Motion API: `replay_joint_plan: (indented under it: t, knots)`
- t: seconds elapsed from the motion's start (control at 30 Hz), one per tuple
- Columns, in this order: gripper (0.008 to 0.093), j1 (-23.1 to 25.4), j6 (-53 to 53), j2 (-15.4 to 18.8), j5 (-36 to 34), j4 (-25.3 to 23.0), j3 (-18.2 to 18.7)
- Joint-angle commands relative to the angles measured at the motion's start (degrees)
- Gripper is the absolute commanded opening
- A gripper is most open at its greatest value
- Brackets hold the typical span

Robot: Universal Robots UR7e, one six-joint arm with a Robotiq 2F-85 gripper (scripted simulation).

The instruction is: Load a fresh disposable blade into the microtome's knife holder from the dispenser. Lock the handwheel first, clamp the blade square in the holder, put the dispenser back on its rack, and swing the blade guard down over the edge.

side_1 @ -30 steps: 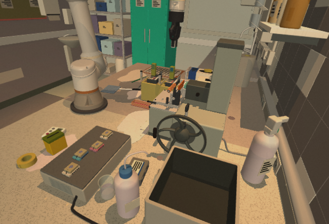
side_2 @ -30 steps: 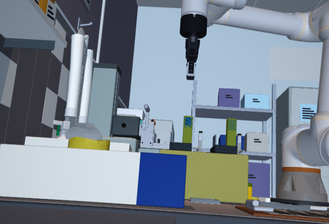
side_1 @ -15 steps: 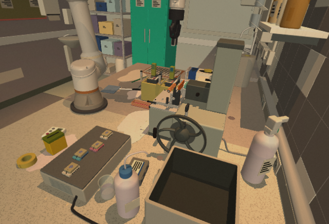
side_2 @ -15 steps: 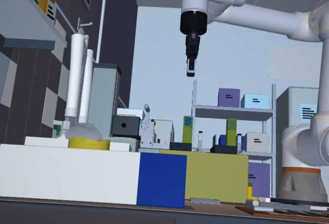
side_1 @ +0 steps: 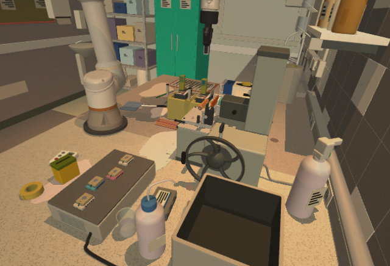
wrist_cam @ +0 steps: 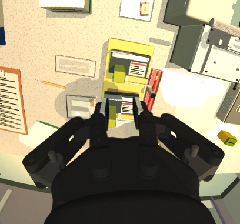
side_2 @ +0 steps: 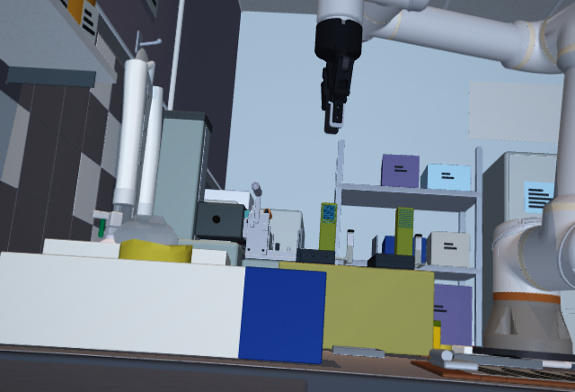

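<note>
The yellow rack (wrist_cam: 127, 69) sits on the bench beside the microtome (side_1: 239, 124), and two olive blade dispensers (side_1: 182, 82) (side_1: 203, 85) stand upright on it. My gripper (wrist_cam: 120, 110) hangs high above the rack, partly open and empty, with one dispenser (wrist_cam: 112, 116) seen below between the fingers. The knife holder (side_1: 206, 112) with its orange lever sits at the microtome's front, left of the dark specimen head (side_1: 233, 108). The handwheel (side_1: 215, 158) faces the near side, with a small lever (side_1: 221, 128) above it.
An open bin (side_1: 231, 223) stands at the near edge, with a wash bottle (side_1: 150, 230) and a slide warmer (side_1: 102, 187) to its left. A pump bottle (side_1: 310, 179) stands on the right. A clipboard (wrist_cam: 10, 100) and small trays lie beside the rack.
</note>
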Motion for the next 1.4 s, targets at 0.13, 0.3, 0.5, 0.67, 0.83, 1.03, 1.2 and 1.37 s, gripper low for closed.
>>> replay_joint_plan:
  t: [0.13,0.3,0.5,0.67,0.83,1.03,1.2,1.37]
  knots:
    - [0.0380,0.0,-6.4,0.0,0.0,0.0,0.0]
    - [0.0380,0.0,-14.3,0.0,0.0,0.0,0.0]
    - [0.0380,0.0,-25.0,0.0,0.0,0.0,0.0]
    - [0.0380,0.0,-34.5,0.0,0.0,-0.1,0.0]
    - [0.0380,0.0,-43.9,0.0,0.0,-0.1,0.0]
    - [0.0380,0.0,-54.5,-0.1,0.0,-0.1,0.0]
    - [0.0380,0.0,-62.2,-0.1,0.0,-0.1,0.0]
    - [0.0380,0.0,-68.6,-0.1,0.0,-0.1,0.0]
